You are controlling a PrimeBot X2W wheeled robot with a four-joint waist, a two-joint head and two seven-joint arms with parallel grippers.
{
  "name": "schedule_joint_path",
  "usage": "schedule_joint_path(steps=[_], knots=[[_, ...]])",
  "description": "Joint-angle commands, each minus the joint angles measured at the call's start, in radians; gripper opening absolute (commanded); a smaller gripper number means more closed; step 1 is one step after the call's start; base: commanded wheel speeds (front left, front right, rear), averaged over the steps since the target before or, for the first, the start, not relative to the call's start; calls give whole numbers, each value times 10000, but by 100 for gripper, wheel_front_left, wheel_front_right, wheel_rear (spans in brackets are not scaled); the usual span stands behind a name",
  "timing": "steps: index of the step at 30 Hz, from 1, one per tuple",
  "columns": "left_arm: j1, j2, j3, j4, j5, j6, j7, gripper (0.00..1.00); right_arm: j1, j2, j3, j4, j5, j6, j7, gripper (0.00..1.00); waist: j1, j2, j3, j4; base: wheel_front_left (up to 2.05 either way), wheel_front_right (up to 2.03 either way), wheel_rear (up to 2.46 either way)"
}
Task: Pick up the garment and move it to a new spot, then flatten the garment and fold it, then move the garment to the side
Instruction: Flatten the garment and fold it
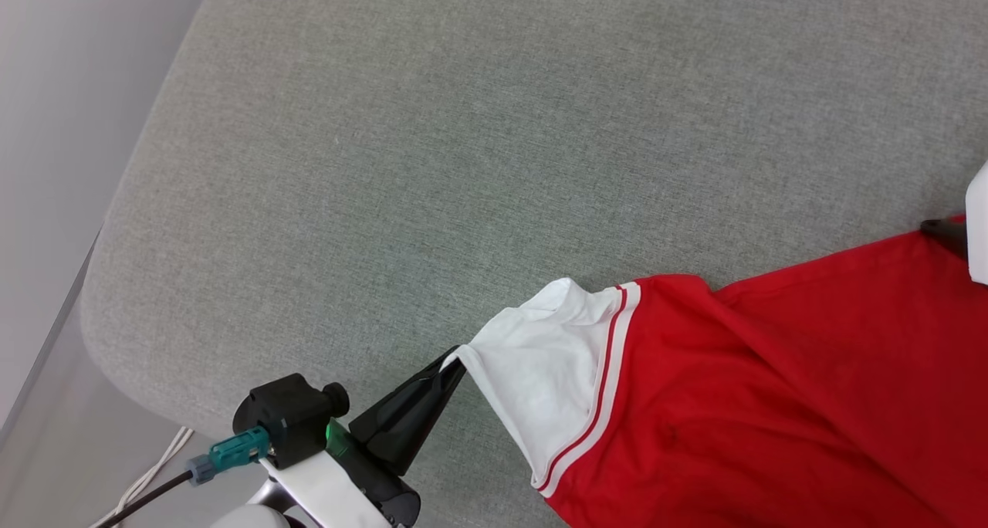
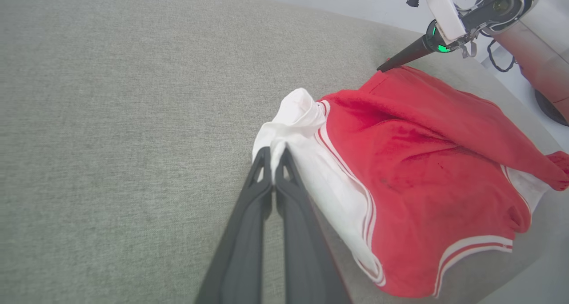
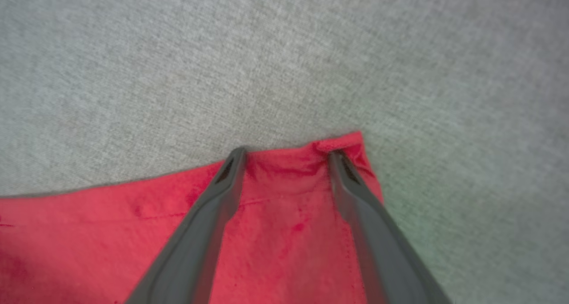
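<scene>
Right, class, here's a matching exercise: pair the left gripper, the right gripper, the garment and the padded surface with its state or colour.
1 left gripper
2 right gripper
3 garment
4 padded surface

A grey, lying under the shirt
B open over a red corner
C shut on the white sleeve
D mostly red, rumpled

Pairs: 1-C, 2-B, 3-D, 4-A

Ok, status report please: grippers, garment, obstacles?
Left gripper shut on garment sleeve. Right gripper open over its red hem. It lies rumpled on grey cushion. No obstacle seen.
</scene>
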Motion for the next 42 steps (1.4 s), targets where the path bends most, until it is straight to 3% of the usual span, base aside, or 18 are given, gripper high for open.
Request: schedule_joint_path(steps=[1, 7, 19, 31, 35, 42], knots=[[-142, -62, 0, 77, -33, -56, -61, 0, 1360, 322, 329, 822, 3, -4, 375, 0, 2, 0, -50, 11, 0, 0, 0], [-102, 32, 77, 164, -2, 3, -126, 0, 1515, -21, 622, 597, -142, -4, -142, 0, 2, 0, -396, -168, 0, 0, 0], [344, 815, 602, -259, 8, 618, -136, 0, 429, -596, 1577, 603, 654, -4, -3068, 0, 2, 0, -2442, -1467, 0, 0, 0], [120, 2380, 2202, -1768, 133, 1747, -34, 0, -405, -1079, 1990, -601, 2093, -5, -4502, 0, 2, 0, -4064, -2919, 0, 0, 0], [-247, 2946, 2820, -2273, 210, 1945, 76, 0, -613, -1137, 1987, -1169, 2296, -4, -4912, 0, 2, 0, -4377, -3421, 0, 0, 0], [-1154, 3566, 3916, -2928, 57, 2275, 264, 0, -710, -750, 1919, -2256, 2569, -4, -5400, 0, 2, 0, -4812, -4241, 0, 0, 0]])
